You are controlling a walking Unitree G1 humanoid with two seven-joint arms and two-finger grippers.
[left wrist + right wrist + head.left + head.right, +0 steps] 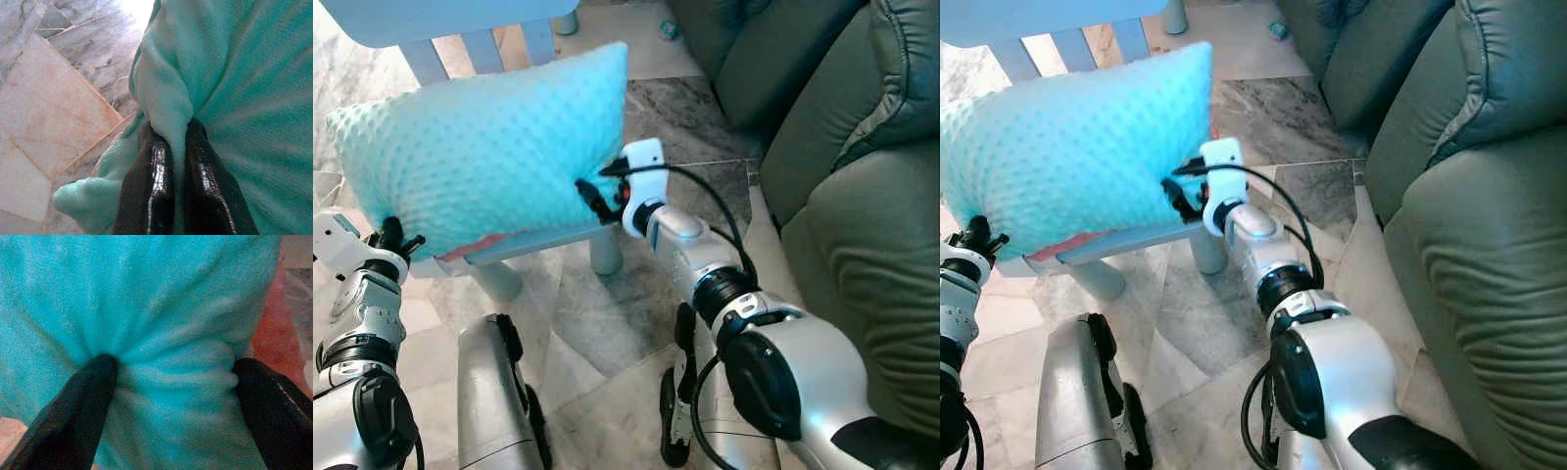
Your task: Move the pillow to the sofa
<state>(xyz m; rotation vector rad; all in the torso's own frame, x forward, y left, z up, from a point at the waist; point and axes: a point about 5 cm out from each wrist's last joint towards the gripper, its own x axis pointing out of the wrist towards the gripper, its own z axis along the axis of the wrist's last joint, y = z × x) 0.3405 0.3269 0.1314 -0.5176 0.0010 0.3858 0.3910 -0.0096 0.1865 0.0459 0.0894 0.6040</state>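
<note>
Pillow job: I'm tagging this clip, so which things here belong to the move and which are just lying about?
Part of the job:
- pillow, turquoise, resting on the chair between both arms
- left gripper, pinched on its corner
- right gripper, fingers pressed into its side
- sofa, green, on the robot's right

Just about:
- chair, pale blue, under the pillow
- small blue thing on the floor

Head eyes look down over pillow [480, 147] and sofa [1489, 225]; wrist views, perhaps touching, share pillow.
</note>
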